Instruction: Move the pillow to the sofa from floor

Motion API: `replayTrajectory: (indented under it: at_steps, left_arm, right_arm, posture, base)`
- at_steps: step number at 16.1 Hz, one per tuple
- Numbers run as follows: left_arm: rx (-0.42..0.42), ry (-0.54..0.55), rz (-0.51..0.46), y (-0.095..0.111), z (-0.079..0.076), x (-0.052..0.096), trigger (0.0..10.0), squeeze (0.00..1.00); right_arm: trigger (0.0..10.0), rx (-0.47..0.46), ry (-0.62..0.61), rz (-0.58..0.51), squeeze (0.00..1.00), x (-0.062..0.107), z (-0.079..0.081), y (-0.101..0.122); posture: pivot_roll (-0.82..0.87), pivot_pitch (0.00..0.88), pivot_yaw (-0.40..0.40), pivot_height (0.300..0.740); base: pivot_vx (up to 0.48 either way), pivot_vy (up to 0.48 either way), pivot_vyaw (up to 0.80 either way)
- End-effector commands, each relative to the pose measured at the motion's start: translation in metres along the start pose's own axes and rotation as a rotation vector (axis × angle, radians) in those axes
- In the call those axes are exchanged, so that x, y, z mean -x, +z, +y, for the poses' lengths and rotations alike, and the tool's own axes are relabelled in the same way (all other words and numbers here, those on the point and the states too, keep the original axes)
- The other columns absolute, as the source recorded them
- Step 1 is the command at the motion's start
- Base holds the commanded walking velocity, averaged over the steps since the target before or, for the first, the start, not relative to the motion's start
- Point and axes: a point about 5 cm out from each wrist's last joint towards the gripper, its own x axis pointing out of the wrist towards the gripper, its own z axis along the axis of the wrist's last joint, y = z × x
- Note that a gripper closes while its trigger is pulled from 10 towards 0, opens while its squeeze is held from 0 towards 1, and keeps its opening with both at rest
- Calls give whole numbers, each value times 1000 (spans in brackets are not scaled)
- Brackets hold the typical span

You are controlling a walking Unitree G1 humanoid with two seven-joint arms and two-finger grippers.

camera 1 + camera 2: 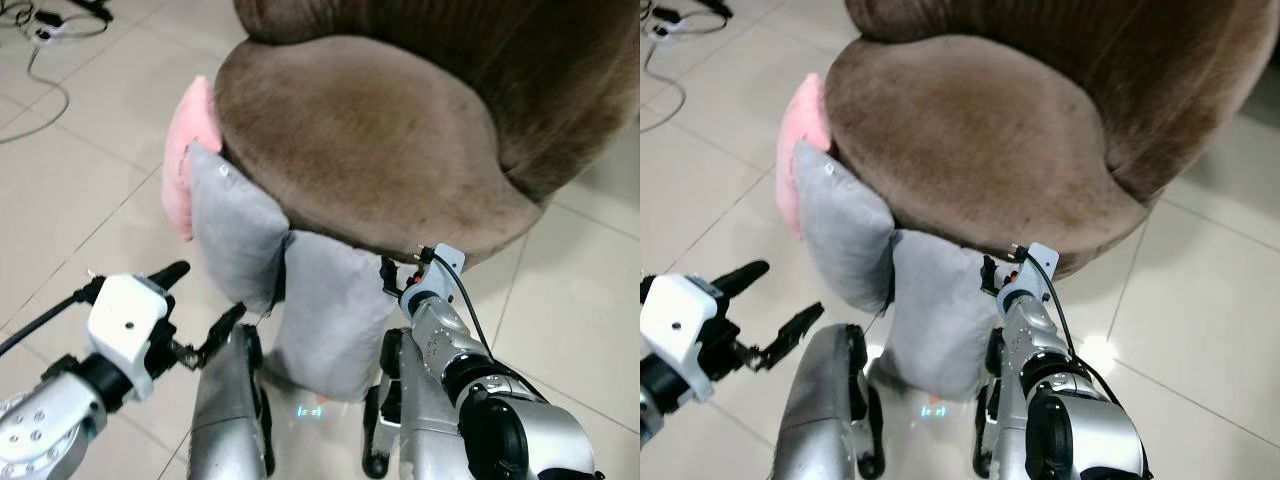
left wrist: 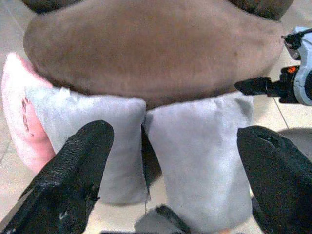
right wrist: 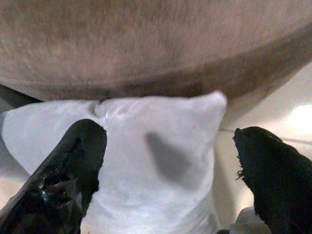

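Two grey pillows upright on the floor (image 1: 90,200), leaning against the brown sofa (image 1: 350,130), pink cushion (image 1: 190,130) behind. Right gripper (image 3: 168,161) spread wide around the nearer pillow (image 1: 325,320), left gripper (image 2: 173,161) wide, nothing held. Risk of pinching only loose fabric and dropping mid-lift, or dragging the neighbouring pillow (image 1: 235,230) along.

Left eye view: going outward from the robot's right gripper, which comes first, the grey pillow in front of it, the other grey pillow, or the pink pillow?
1. Grey pillow, beside the right gripper.
2. Second grey pillow, further left.
3. Pink pillow, far left against the sofa.
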Motion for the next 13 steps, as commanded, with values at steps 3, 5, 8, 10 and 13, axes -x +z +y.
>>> replayTrajectory:
  at_steps: [3, 5, 8, 10, 13]
  left_arm:
    - [7, 6, 20, 2, -6, 8, 10000, 0]
    - [9, 15, 17, 1, -6, 6, 10000, 0]
    - [14, 25, 18, -1, -6, 3, 10000, 0]
    - [8, 25, 19, -2, -7, 2, 10000, 0]
    - [-3, 28, 25, -2, -4, 3, 10000, 0]
  right_arm:
    - [10000, -50, 63, -54, 0, 2, 2, -1]
    - [10000, -24, 107, -120, 0, 5, -3, 3]
    - [10000, -15, 139, -187, 0, 8, -9, 10]
    - [10000, 13, 141, -198, 0, 9, -12, 10]
    - [10000, 9, 84, -197, 0, 8, -19, 12]
  posture:
    - [256, 300, -13, 573]
    - [243, 279, -24, 563]
    - [238, 263, -38, 538]
    - [244, 262, -39, 518]
    - [252, 263, -38, 513]
  base:
    - [0, 0, 0]
    - [0, 0, 0]
    - [0, 0, 0]
    - [0, 0, 0]
    - [0, 0, 0]
